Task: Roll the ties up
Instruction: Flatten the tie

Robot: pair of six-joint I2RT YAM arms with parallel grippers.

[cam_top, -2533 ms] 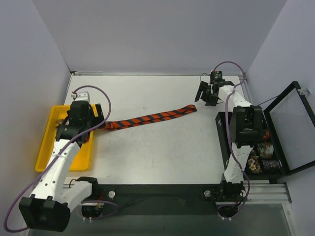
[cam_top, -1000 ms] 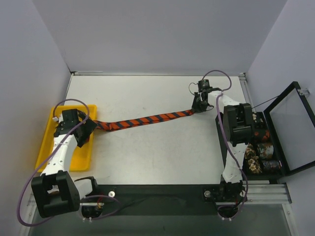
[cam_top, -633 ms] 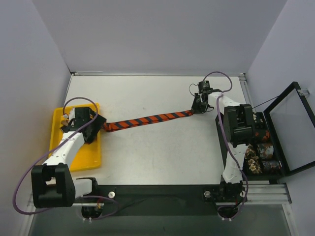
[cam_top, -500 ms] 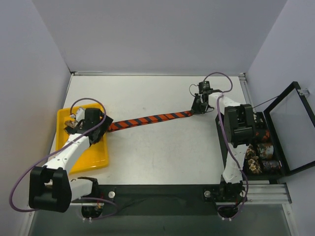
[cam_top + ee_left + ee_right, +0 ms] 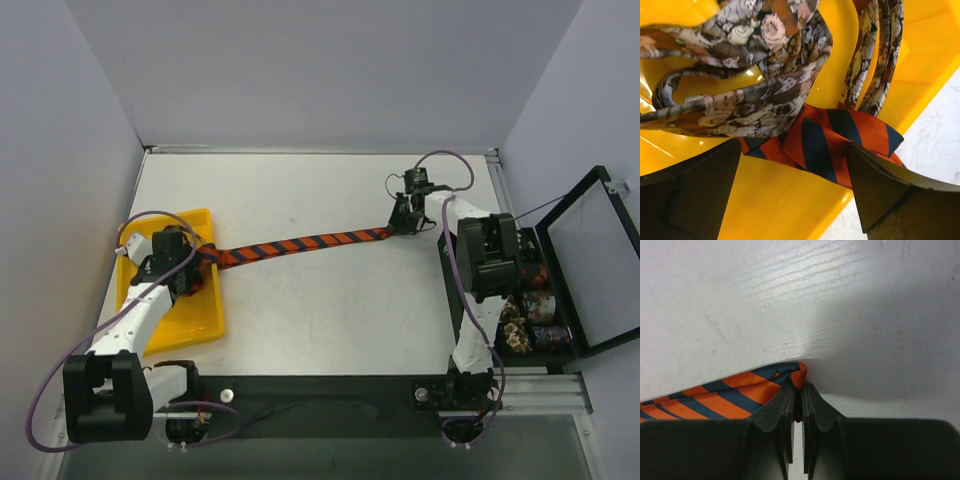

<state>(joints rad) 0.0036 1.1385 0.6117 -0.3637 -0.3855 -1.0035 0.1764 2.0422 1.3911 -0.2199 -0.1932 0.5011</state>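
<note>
The red-orange and dark striped tie [image 5: 300, 244] lies stretched across the table from the yellow tray [image 5: 195, 322] to the far right. My right gripper [image 5: 401, 222] is shut on the tie's narrow end [image 5: 790, 371], which is pinched between the right gripper's [image 5: 799, 390] fingers. My left gripper [image 5: 190, 274] hangs open over the tray's right side. In the left wrist view the striped tie's [image 5: 825, 145] wide end lies between the left gripper's [image 5: 795, 150] spread fingers, apart from both. Brown, cream and black patterned ties [image 5: 765, 95] are bunched in the tray just beyond it.
A black case [image 5: 450, 290] with several rolled ties [image 5: 525, 320] stands at the right edge, its lid [image 5: 590, 262] open to the right. The tray's rim [image 5: 920, 95] borders the white table. Walls close in the back and both sides.
The yellow tray has slid right and turned, and my left gripper has shifted with it over the tie's wide end. The right gripper has kept its hold in place.
</note>
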